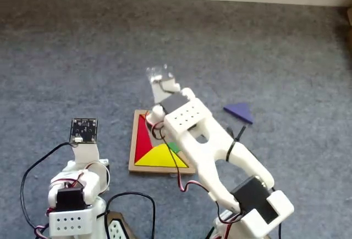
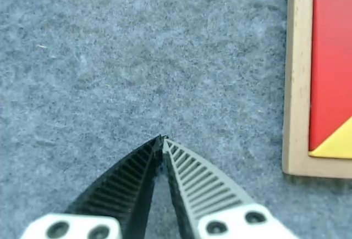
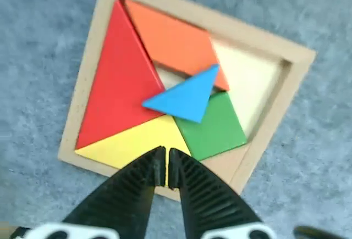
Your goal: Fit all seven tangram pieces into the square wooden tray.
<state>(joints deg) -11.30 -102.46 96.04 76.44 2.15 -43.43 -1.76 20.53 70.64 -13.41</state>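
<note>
The blue triangle [image 3: 184,96] lies askew in the tray [image 3: 300,68], riding over its neighbours, so I judge seating it is my step. I should turn it until its edges match the bare gap beside the orange piece [image 3: 170,38], then press lightly. My right end effector [image 3: 166,159] hovers over the tray's edge, closed on nothing. My left end effector [image 2: 161,143] is closed and empty over the tabletop beside the tray. A purple piece [image 1: 239,111] lies outside.
</note>
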